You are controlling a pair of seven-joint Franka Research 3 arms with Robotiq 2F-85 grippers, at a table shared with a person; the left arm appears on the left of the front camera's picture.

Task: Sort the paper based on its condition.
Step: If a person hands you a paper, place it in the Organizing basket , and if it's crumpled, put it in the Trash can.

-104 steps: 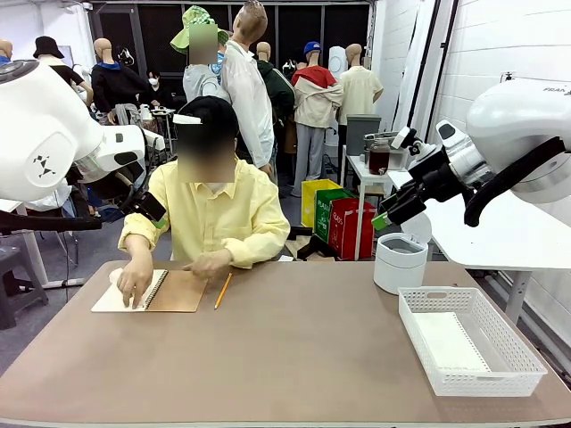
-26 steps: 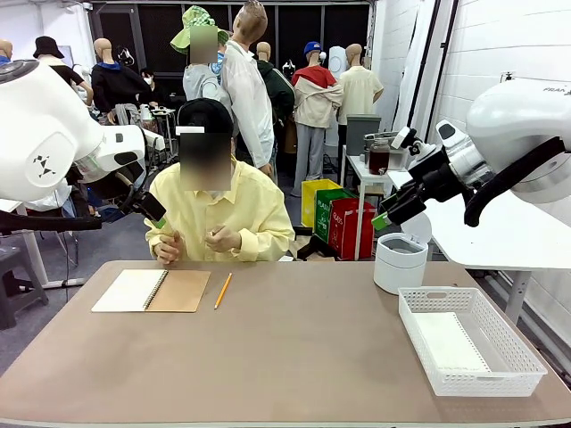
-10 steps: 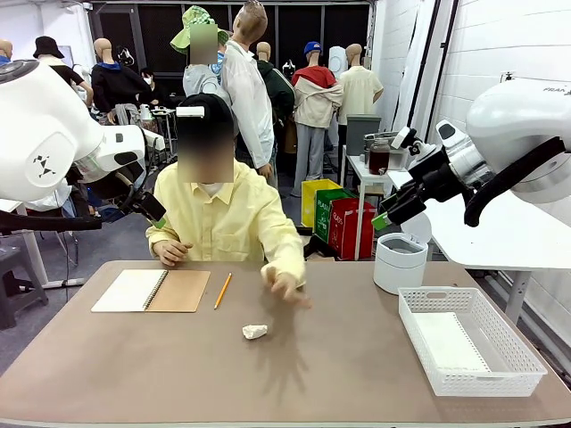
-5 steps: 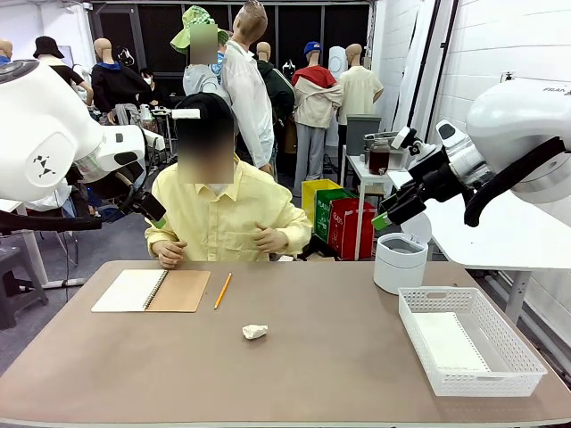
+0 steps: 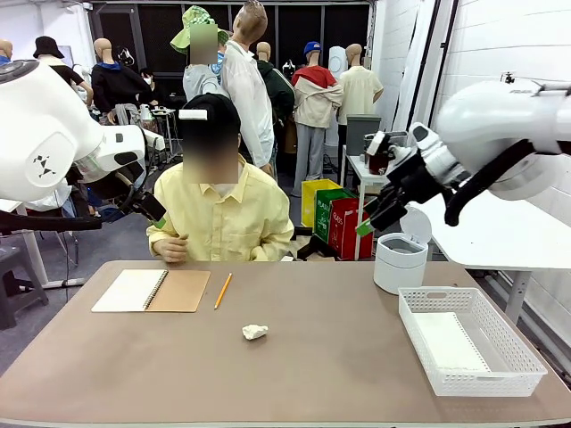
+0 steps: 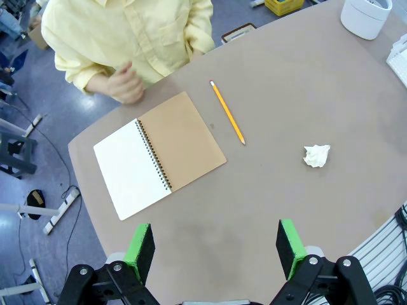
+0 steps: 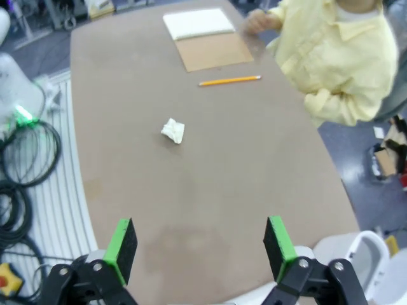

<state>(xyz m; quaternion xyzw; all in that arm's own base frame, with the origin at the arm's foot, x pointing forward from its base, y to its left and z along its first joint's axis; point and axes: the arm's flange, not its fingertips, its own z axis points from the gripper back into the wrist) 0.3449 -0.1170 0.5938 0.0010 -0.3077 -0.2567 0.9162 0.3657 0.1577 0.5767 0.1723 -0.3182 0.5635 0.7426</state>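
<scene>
Brown table (image 5: pixel 339 366) bears 1 crumpled paper (image 5: pixel 254 332).

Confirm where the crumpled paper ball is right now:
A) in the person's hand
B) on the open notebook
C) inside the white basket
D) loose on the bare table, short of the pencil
D: the crumpled paper ball lies alone on the table, on the robot's side of the pencil, clear of the notebook, the white basket and the person's hand.
</scene>
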